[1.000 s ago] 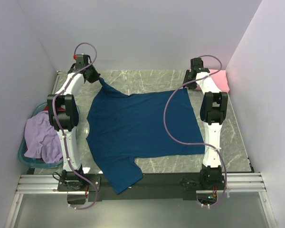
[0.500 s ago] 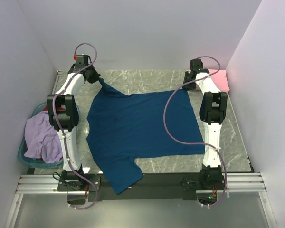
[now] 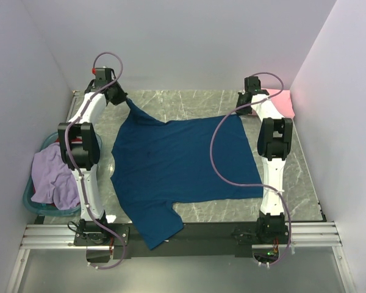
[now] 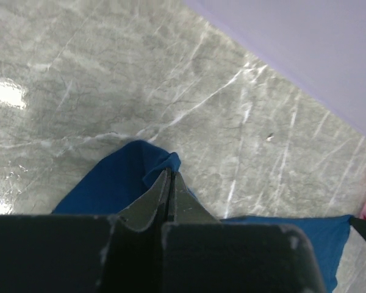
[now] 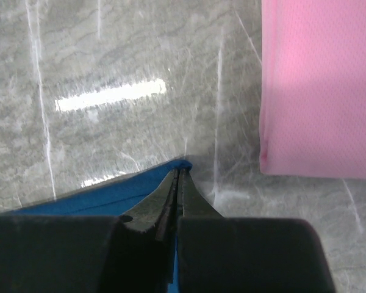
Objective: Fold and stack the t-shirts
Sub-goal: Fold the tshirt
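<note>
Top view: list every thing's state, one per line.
Navy blue cloth t-shirt: spread flat on the table.
Pink cloth t-shirt: folded, far right corner.
Teal plastic basket: upright, holding cloth.
Lavender cloth t-shirt: crumpled, spilling over its rim.
Left pincer: shut on the navy shirt's far sleeve.
Right pincer: shut on its far hem corner.

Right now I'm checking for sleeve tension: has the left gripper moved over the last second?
Yes. The left gripper has shifted slightly left, nearer the far left corner of the table.

Pale lavender walls; grey veined marble table, glossy.
</note>
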